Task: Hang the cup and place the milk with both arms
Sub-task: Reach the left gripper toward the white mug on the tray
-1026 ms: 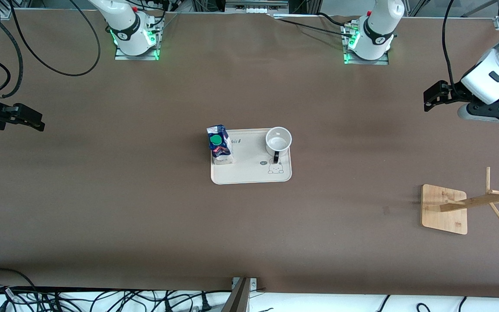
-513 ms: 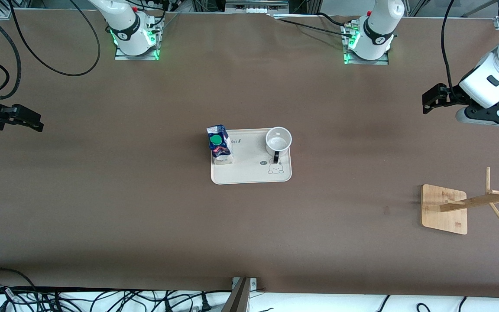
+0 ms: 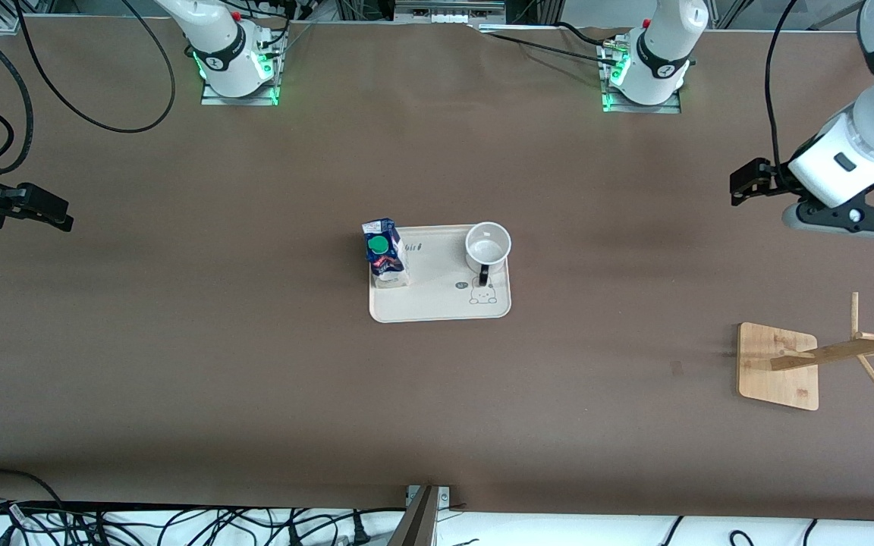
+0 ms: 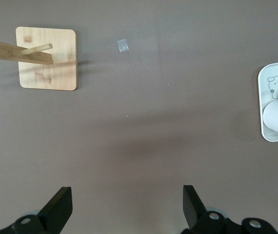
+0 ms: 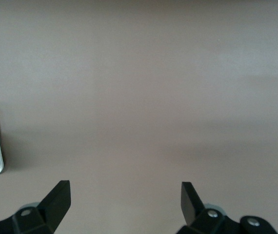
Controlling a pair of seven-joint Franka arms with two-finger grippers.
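Cup [image 3: 488,245] and milk [image 3: 383,252] share the tray [image 3: 437,303] — wrist views alone show both hands, left hand [image 4: 127,210] and right hand [image 5: 125,206], spread.

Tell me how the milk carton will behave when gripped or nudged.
The milk stands tall on a narrow base at the tray's edge, so it may tip easily. It looks like a soft carton, probably light, and may dent under a hard squeeze.

You have a pale cream tray [image 3: 441,307] lying flat at the middle of the brown table [image 3: 217,341], a small cartoon animal printed on it; a wooden rack [image 3: 778,365] stands well apart from the tray, toward the left arm's end and nearer the front camera, its square base flat, its pegged post upright. A small pale scrap [image 4: 123,45] lies on the table near the rack's base, on the tray's side.
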